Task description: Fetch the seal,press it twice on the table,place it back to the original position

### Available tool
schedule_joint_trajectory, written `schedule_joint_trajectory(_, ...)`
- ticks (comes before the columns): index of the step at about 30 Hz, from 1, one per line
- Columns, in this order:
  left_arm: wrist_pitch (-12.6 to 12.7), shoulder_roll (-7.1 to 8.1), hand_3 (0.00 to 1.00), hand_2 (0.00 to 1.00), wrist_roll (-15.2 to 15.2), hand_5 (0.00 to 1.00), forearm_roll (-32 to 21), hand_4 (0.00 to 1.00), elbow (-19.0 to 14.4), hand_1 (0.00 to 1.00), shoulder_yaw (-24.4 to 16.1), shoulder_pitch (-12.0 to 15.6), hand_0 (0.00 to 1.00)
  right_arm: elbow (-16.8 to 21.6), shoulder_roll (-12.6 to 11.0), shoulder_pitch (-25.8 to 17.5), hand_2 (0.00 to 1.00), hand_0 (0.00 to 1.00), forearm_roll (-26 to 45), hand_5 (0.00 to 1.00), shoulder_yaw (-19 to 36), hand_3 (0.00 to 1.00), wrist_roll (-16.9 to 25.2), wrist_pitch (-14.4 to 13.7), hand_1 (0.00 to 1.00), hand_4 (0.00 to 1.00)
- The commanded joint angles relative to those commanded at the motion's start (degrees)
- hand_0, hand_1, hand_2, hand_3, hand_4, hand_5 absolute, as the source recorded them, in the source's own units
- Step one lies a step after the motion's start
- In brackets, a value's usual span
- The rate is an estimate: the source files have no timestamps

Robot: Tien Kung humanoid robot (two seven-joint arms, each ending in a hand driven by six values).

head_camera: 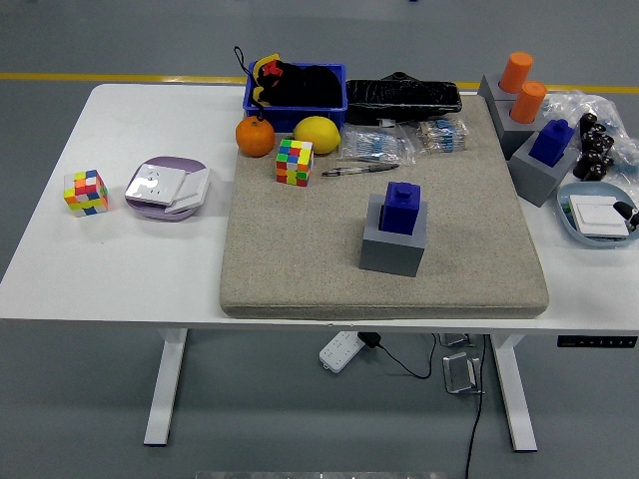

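Head view: a white table (pixel 120 269) carries a beige felt mat (pixel 300 269) across its middle. Near the mat's centre stands the dark blue block-shaped seal (pixel 402 208), upright in its grey square holder (pixel 392 251), with nothing touching it.

Along the mat's far edge: a blue plastic bin (pixel 297 100) stuffed with black items, an orange (pixel 255 137) just beside a yellow lemon (pixel 317 135), and a multicoloured puzzle cube (pixel 294 162) just in front of them. To the right of the cube lies a silver pen (pixel 357 170), with clear packets of small blue parts (pixel 377 146) behind it and a black wrapped bar (pixel 402 96) at the far edge.

Out on the bare table at the left, a second multicoloured puzzle cube (pixel 85 192) sits next to a lilac dish holding white cards (pixel 167 187).

At the right edge, two orange cylinders (pixel 521 85) stand in a grey stand, a second blue seal (pixel 551 142) sits on its own grey base, and a pale blue dish (pixel 589 215) holds a white card. Just a dark sliver of the right hand (pixel 630 212) shows at the picture's right border over that dish; whether its fingers are spread or closed, I cannot tell.
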Motion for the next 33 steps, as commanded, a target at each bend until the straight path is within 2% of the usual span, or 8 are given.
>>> schedule_joint_trajectory(33,-0.04,-0.25,0.837,0.789,0.06,0.414,-0.26,0.801,0.16,0.816,-0.11,0.32,0.816,0.43,0.75,-0.75,0.880,0.910,-0.46,0.325,2.75,0.877,-0.71,0.30,0.886,0.998)
